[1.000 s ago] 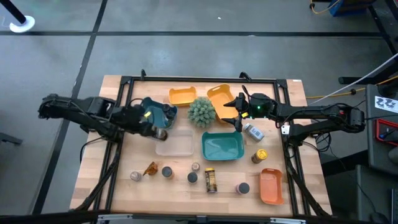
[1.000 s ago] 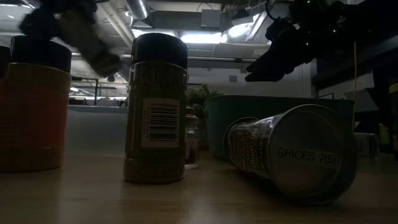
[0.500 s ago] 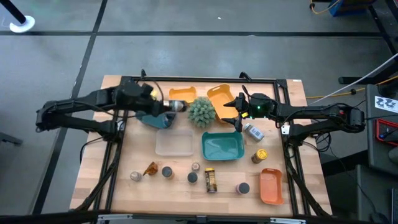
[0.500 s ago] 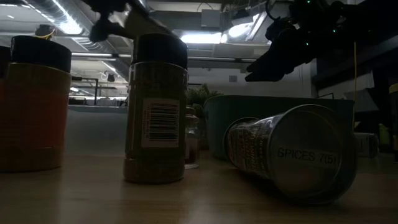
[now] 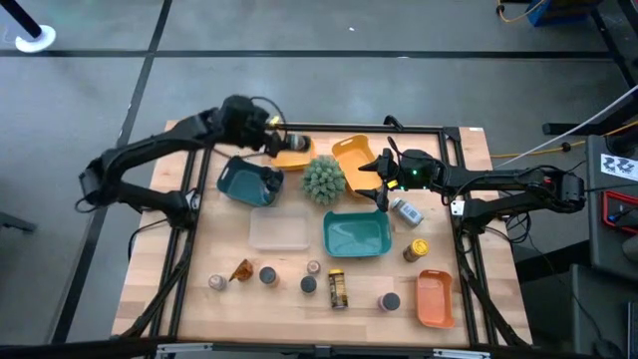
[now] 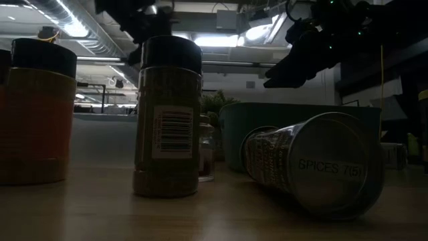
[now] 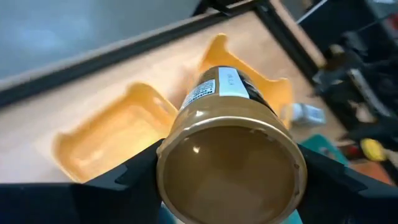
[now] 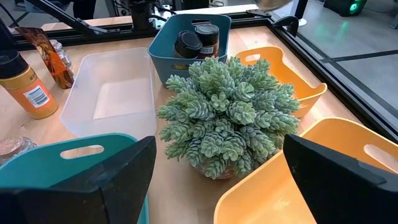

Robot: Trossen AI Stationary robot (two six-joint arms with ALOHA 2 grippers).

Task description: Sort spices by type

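Left gripper pinches a tan-brown plastic spice jar with a white label, held on its side above the yellow-orange plastic tray at the far edge of the wooden table. In the left wrist view the jar's round base fills the space between the two dark fingers, with the yellow-orange tray and a second orange tray beneath it.

Right gripper hangs with its fingers spread wide and holding nothing, between the green spiky ball plant and a white-blue jar lying on the table.

A dark blue tray near the left arm holds two dark-capped jars. A clear plastic tray and a teal tray sit in the middle of the table. Along the near edge stand an amber packet, several dark-capped spice jars, a dark-capped jar with yellow contents and a small orange tray. A yellow-lidded jar lies just beside the teal tray.
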